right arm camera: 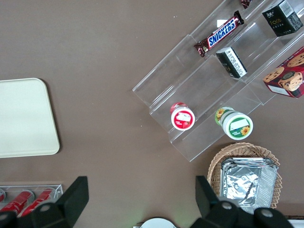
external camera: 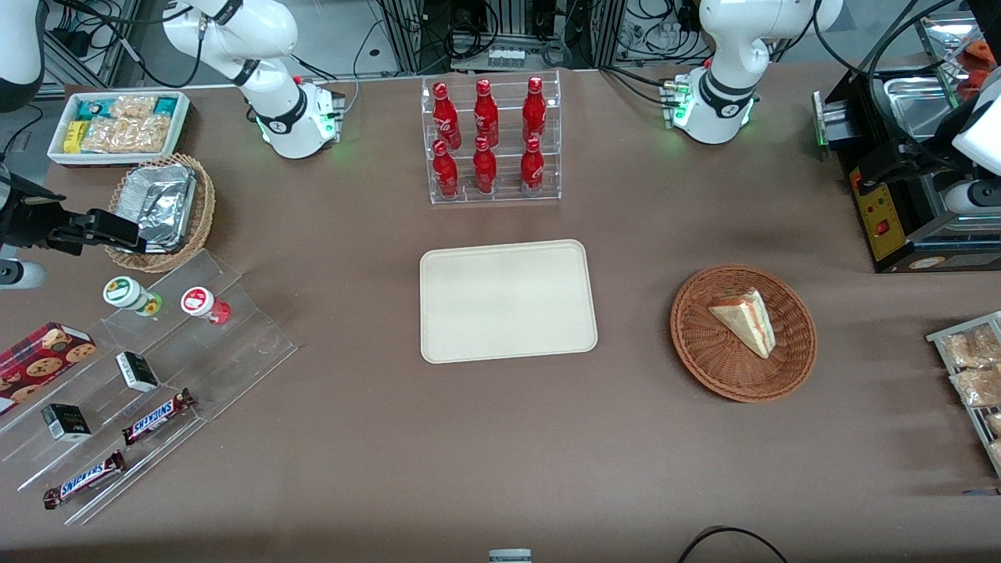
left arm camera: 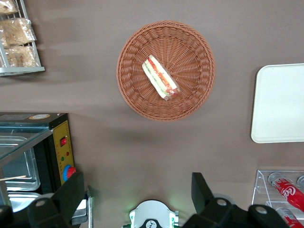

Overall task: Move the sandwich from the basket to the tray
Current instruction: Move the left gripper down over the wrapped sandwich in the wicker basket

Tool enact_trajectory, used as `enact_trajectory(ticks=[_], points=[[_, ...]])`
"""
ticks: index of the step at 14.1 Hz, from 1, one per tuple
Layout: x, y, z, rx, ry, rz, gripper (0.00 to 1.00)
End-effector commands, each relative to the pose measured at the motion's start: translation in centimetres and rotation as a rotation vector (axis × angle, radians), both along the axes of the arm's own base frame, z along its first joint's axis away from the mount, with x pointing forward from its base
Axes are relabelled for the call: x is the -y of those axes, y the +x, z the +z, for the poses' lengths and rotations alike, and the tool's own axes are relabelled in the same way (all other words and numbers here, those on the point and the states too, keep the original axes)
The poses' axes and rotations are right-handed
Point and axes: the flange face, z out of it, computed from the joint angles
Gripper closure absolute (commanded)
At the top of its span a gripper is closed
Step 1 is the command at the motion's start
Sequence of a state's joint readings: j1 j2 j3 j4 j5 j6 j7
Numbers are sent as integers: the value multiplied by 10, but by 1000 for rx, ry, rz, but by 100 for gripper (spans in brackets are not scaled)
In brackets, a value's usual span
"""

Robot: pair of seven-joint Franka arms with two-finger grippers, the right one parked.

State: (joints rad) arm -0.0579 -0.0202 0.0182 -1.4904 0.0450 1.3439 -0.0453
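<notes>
The sandwich (external camera: 745,319) (left arm camera: 161,78), a pale bread wedge with red and green layers, lies in the round reddish-brown wicker basket (external camera: 704,344) (left arm camera: 190,47). The cream tray (external camera: 507,300) (left arm camera: 280,102) sits flat beside the basket, toward the parked arm's end, with nothing on it. My left gripper (left arm camera: 137,190) (external camera: 899,160) hangs high over the table next to the black machine, farther from the front camera than the basket and well apart from it. It is open and its fingers (left arm camera: 71,192) hold nothing.
A black machine with steel pans (external camera: 907,180) (left arm camera: 33,152) stands at the working arm's end. A clear rack of red bottles (external camera: 490,141) (left arm camera: 287,190) stands farther from the front camera than the tray. A wire rack of bagged snacks (external camera: 974,367) (left arm camera: 16,38) lies near the table edge.
</notes>
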Motion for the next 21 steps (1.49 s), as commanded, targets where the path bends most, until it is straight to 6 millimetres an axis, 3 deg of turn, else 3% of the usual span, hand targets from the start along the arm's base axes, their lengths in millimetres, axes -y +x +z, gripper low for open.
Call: enact_trajectory(ticks=[1, 3, 5, 11, 16, 18, 21], points=[[-4, -3, 6, 5, 7, -1, 0], [-5, 1, 1, 2, -1, 5, 0], [-3, 18, -26, 5, 1, 1, 1], [1, 34, -130, 47, 15, 322, 1], [33, 46, -220, 183, -16, 592, 0], [45, 40, -252, 202, -25, 616, 1], [44, 34, -288, 180, -15, 620, 1]])
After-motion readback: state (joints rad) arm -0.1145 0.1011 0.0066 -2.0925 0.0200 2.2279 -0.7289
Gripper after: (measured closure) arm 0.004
